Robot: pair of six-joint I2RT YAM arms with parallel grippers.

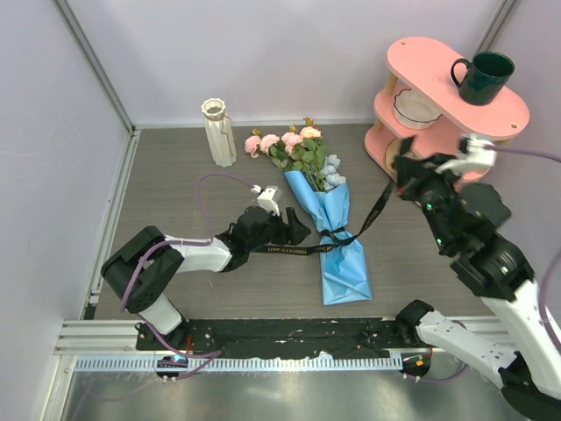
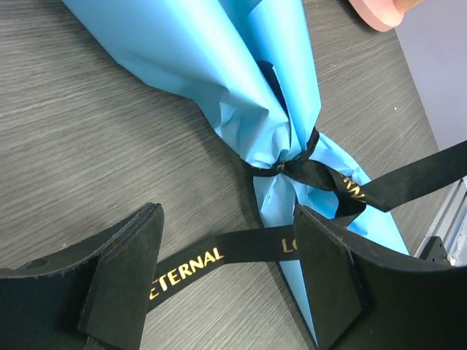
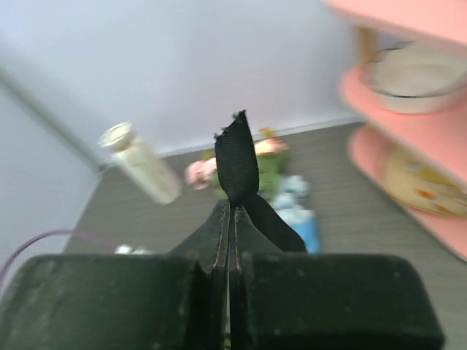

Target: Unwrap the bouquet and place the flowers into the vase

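Working over a grey table (image 1: 175, 189) with the bouquet (image 1: 344, 267) laid diagonally across its middle, blooms toward the back wall, paper tail toward the arm bases. Bundled in blue paper and cinched at the waist, so no stems free yet for the vase (image 1: 218, 133), upright just left of the flowers (image 1: 294, 149), near them but apart. Straddling one tail of the ribbon (image 2: 190, 259) with the left gripper (image 2: 226, 240), low beside the wrap, jaws spread wide and closed on nothing, probably placed to catch or pin that end. Pinching the other tail's frayed end in the right gripper (image 3: 230, 219), pads pressed flat together, raised off to the right near the pink shelf (image 1: 425, 54). Stretching that tail into a taut slanting line, presumably to tug the tie loose. Not yet undone at the knot (image 2: 292, 166), tight around the paper waist.
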